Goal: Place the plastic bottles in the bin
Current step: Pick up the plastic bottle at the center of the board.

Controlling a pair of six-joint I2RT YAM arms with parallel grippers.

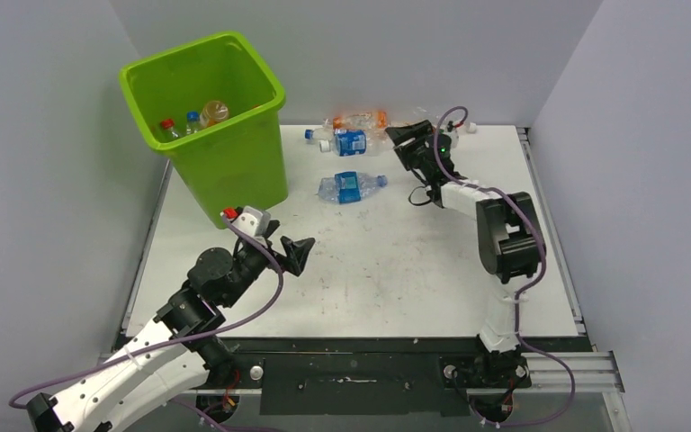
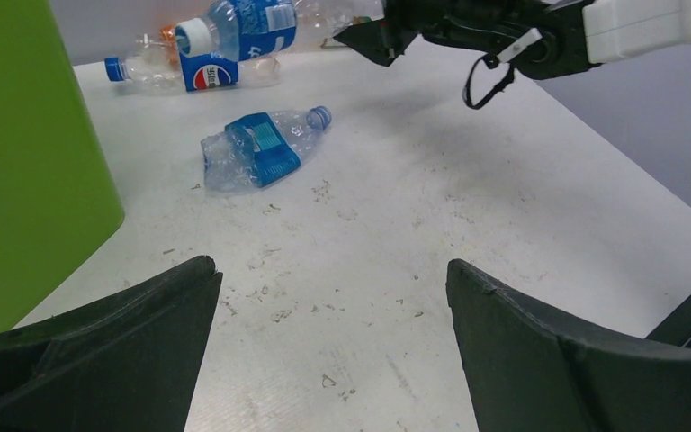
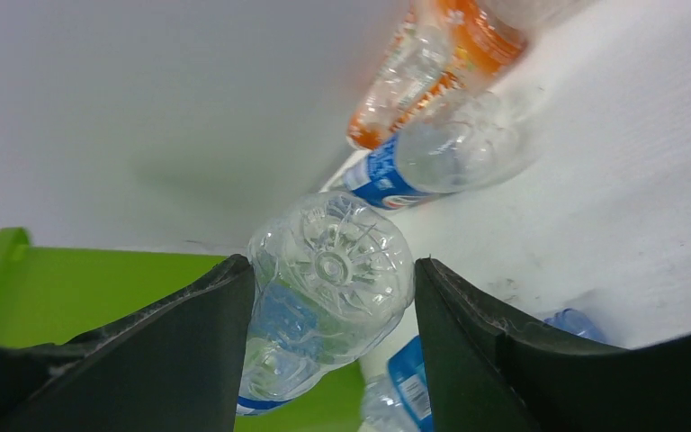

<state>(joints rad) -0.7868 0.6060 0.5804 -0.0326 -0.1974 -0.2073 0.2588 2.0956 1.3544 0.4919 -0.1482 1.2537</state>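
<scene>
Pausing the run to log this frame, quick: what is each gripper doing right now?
Left gripper: open, nothing between its fingers.
Right gripper: closed on a blue-labelled plastic bottle, gripped near its base.

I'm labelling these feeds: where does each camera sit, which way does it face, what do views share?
Top external: above, behind the bases, looking down on table, bin, both arms.
Left wrist: on the left arm, facing across the table; its open left gripper frames a crushed bottle.
Right wrist: low, facing the bin; right gripper clamps a blue-labelled bottle.
Shared: the crushed bottle, in top external and left wrist.
</scene>
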